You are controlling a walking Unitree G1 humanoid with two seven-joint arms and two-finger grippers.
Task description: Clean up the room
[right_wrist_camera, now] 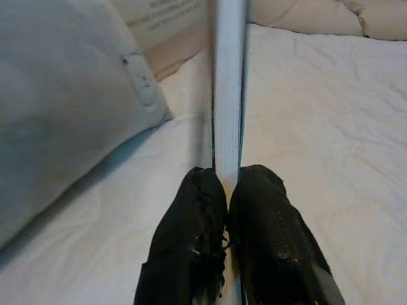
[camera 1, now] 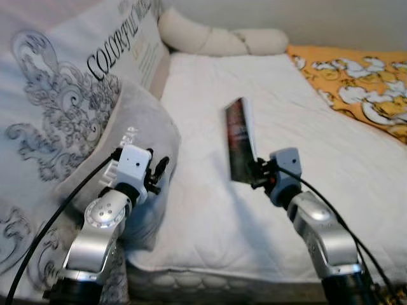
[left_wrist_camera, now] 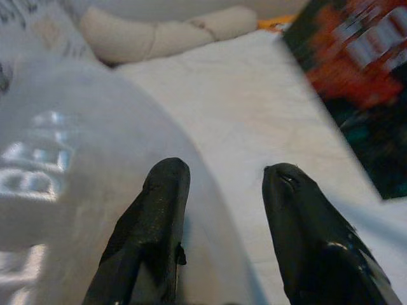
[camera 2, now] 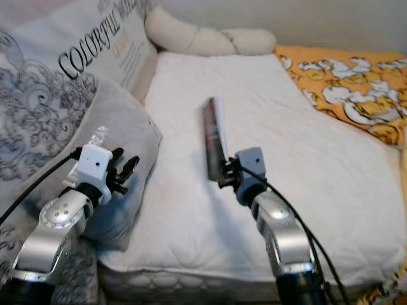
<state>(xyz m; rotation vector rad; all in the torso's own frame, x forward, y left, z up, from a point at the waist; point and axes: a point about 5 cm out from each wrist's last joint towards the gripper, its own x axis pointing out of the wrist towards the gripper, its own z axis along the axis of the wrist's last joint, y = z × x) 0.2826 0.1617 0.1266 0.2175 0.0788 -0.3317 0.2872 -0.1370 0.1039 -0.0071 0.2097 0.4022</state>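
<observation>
- The right gripper (right_wrist_camera: 227,190) is clamped on the near edge of a thin book (camera 1: 240,138), one black finger pressed against each cover.
- The book is held on edge above the white mattress (camera 1: 299,146), near the middle of the bed, with its dark red-and-black cover turned to the left and its pale page edges facing the right wrist camera.
- The left gripper (left_wrist_camera: 226,190) is held with its fingers spread and nothing between them, just beside the grey cushion (camera 1: 137,136) at the near left of the bed.
- White lettering is seen on the grey cushion, though it cannot be read fully.
- A large pillow (camera 1: 63,82) printed with grey scrollwork and the word "COLORFUL" is propped behind the grey cushion, along the left side.
- A cream, knotted bolster (camera 1: 216,38) lies across the far end of the mattress.
- An orange blanket (camera 1: 356,82) with a white pattern is spread at the far right, beside the mattress.
</observation>
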